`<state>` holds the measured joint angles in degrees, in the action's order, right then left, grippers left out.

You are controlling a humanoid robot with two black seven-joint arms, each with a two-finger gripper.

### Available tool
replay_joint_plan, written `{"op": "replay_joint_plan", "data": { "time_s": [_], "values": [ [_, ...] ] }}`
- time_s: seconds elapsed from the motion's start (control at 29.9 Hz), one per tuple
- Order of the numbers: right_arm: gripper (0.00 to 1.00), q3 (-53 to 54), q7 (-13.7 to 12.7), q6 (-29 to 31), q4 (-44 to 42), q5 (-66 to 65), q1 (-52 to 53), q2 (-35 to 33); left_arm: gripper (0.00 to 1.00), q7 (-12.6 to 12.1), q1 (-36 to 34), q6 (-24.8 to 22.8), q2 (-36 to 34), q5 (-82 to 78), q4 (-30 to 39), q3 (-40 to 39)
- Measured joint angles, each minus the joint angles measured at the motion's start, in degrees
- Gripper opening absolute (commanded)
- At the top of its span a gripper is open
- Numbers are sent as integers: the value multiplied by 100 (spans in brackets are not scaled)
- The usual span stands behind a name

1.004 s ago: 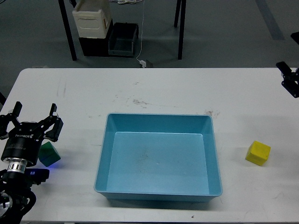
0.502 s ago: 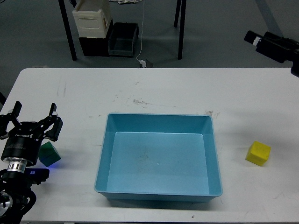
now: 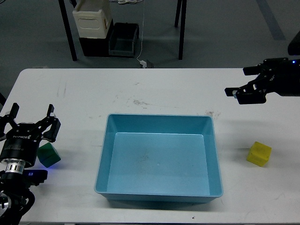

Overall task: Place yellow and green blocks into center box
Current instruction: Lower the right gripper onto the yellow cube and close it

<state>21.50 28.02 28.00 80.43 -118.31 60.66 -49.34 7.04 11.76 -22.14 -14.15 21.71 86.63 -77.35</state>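
The green block [image 3: 49,154] lies on the white table at the far left. My left gripper [image 3: 31,123] is open just above it, with its fingers spread beyond the block, and part of the block is hidden behind the gripper body. The yellow block [image 3: 259,153] lies on the table at the right, beside the light blue center box [image 3: 159,118], which is empty. My right gripper [image 3: 236,82] comes in from the right edge and hovers over the table beyond and above the yellow block. Its two dark fingers look apart and it holds nothing.
The white table [image 3: 140,89] has scuff marks in the middle behind the box. On the floor beyond it stand a beige container [image 3: 92,19], a dark bin [image 3: 123,40] and black table legs [image 3: 68,30].
My right arm has swung in from the upper right edge and now reaches left and lower over the table. My left gripper has barely moved. Both blocks stay put.
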Motion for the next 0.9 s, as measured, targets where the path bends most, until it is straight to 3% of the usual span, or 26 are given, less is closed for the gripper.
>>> {"op": "replay_joint_plan", "data": {
  "time_s": [0.9],
  "values": [
    [100,-2008,-2,0,-292,-669,-95,-104,100,0,-43,-1,0,9,-85,-4]
  ]
}}
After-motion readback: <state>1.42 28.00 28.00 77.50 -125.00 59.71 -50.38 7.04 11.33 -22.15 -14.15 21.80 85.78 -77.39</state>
